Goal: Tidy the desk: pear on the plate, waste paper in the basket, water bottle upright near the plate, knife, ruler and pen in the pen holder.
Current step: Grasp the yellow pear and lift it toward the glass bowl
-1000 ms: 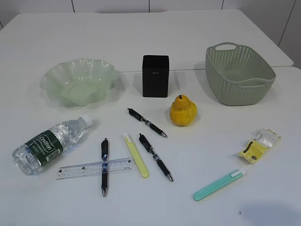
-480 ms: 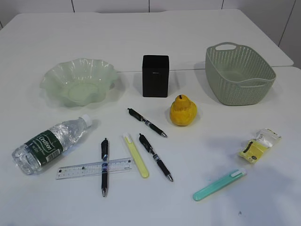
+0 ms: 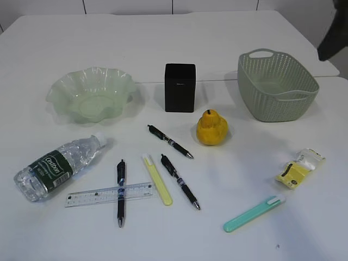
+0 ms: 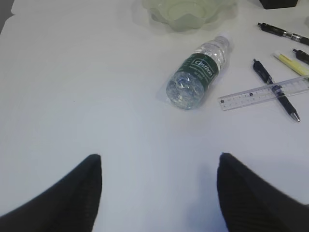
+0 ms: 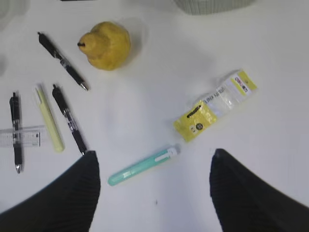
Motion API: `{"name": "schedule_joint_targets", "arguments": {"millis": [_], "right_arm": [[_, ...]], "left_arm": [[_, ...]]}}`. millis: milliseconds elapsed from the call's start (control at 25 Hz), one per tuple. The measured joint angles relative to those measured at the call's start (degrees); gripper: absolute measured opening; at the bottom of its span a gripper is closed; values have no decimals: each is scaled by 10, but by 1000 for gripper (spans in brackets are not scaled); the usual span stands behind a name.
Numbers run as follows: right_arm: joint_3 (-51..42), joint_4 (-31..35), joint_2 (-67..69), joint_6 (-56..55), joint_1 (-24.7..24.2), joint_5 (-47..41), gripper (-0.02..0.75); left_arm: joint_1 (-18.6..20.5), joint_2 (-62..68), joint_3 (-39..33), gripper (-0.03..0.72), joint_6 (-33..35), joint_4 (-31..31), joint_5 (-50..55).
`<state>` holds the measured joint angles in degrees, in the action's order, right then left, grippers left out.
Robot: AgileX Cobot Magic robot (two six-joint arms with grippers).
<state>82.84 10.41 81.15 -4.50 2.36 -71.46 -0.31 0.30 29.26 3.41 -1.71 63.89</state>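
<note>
Yellow pear (image 3: 212,128), sage green woven-look basket (image 3: 276,86)

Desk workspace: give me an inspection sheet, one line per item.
Surface: white desk, a seam across it behind the pen holder.
Job's things: pear on the desk, not on the plate; water bottle lying on its side; ruler flat under one black pen; two more black pens lie loose; waste paper on the desk, outside the basket; pen holder upright.
Clutter: yellow stick and teal stick, either possibly the knife.
Grippers: left tool and right tool open, holding nothing.
Cables: nothing seen.
Surroundings: white panelled wall; a dark shape at the upper right edge.
</note>
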Motion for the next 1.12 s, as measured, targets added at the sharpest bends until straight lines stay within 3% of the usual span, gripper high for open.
{"name": "schedule_joint_targets", "arguments": {"millis": [200,440,720,1120], "right_arm": [[86,22,98,26,2,0,555],[175,33,194,72,40,0,555],[182,57,227,83,47,0,553],[207,-16,299,109,60,0,553]], "left_arm": [[0,0,0,526,0,0,0],[0,0,0,526,0,0,0],[0,0,0,526,0,1,0],[0,0,0,526,0,1,0]]}}
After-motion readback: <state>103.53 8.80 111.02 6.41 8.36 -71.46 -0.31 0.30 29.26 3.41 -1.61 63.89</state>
